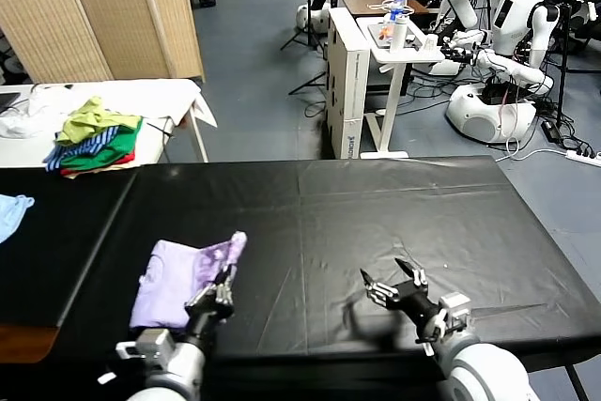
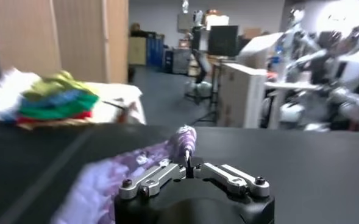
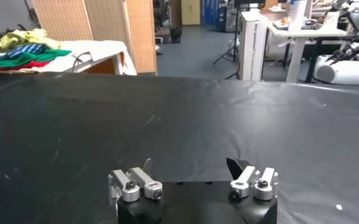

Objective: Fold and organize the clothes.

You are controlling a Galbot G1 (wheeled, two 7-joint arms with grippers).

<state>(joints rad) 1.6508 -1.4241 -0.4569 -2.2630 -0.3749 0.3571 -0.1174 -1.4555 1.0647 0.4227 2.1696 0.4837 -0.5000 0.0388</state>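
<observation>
The pale lavender T-shirt [image 1: 167, 281] lies partly folded on the black table [image 1: 376, 204], near its front left. Its printed purple-and-white edge [image 1: 225, 249] is turned up and lifted toward the right. My left gripper [image 1: 223, 283] is at that edge, jaws closed on the printed cloth. In the left wrist view the cloth [image 2: 155, 155] runs up to the shut left gripper [image 2: 187, 162]. My right gripper [image 1: 390, 279] is open and empty, low over the bare table at the front right, well apart from the shirt. It also shows in the right wrist view [image 3: 191, 167].
A pile of green, yellow, striped and red clothes [image 1: 94, 133] sits on a white table at the back left. A light blue cloth [image 1: 11, 213] lies at the far left edge. Beyond the black table stand a white desk [image 1: 376, 63] and other robots [image 1: 498, 53].
</observation>
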